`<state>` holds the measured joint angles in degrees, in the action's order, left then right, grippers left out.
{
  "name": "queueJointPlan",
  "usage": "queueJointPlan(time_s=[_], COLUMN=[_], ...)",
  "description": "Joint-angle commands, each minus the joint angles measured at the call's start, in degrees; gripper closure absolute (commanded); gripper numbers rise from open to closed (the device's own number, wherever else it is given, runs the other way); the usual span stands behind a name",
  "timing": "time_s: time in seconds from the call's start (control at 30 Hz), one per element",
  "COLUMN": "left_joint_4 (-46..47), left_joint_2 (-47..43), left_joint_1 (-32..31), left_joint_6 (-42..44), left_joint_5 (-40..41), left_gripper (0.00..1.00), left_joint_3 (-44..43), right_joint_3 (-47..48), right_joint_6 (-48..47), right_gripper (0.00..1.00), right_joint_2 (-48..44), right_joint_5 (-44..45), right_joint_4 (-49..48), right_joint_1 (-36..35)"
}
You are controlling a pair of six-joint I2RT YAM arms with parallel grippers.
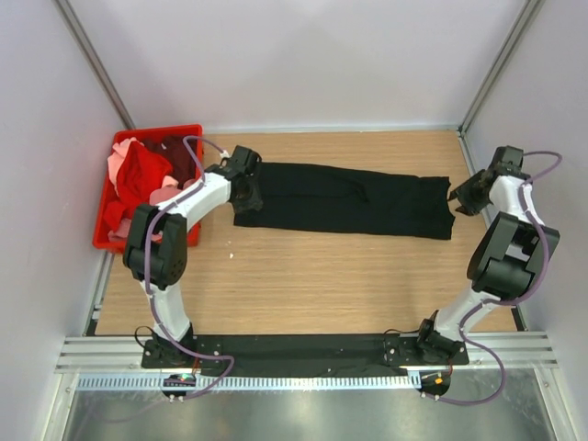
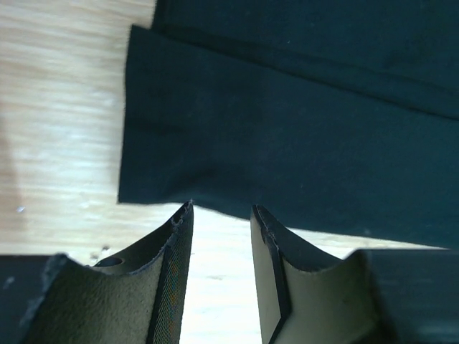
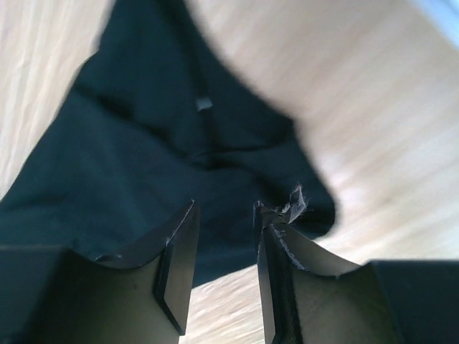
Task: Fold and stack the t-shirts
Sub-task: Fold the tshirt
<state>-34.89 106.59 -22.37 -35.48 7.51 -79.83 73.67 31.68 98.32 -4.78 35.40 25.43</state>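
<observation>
**A:** Where did the black shirt [image 1: 344, 199] lie?

**B:** Flat on the table [image 1: 322, 276], folded into a long strip that ran from one claw to the other. The left claw [image 2: 222, 215] sat just off one end, jaws parted with nothing between them. The right claw [image 3: 224, 211] hung over the other end, also parted and empty.

**A:** What could have gone wrong?

**B:** Pinching only the top layer would likely have pulled the fold open. Uneven lifts would have skewed the strip. The crate [image 1: 165, 130] sat just beyond the left claw, so a wide swing might have snagged the other shirts [image 1: 142, 175] in it.

**A:** Anything hard to make out?

**B:** The right wrist view was blurred. A pale speck, perhaps the label [image 3: 204, 104], showed ahead of that claw. I couldn't count the layers, or the shirts in the crate.
</observation>
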Motion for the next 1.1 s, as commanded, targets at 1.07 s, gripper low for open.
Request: queueJointPlan(time_s=[1.07], left_joint_4=[-4.48], left_joint_2=[7.68], left_joint_1=[4.70], left_joint_6=[-1.69], left_joint_5=[10.78], left_gripper=[0.57], left_joint_3=[-1.56], right_joint_3=[-5.29], right_joint_6=[-10.32], right_gripper=[0.76], right_joint_2=[9.17], right_joint_5=[7.95], right_joint_4=[-15.71], right_joint_1=[-8.99])
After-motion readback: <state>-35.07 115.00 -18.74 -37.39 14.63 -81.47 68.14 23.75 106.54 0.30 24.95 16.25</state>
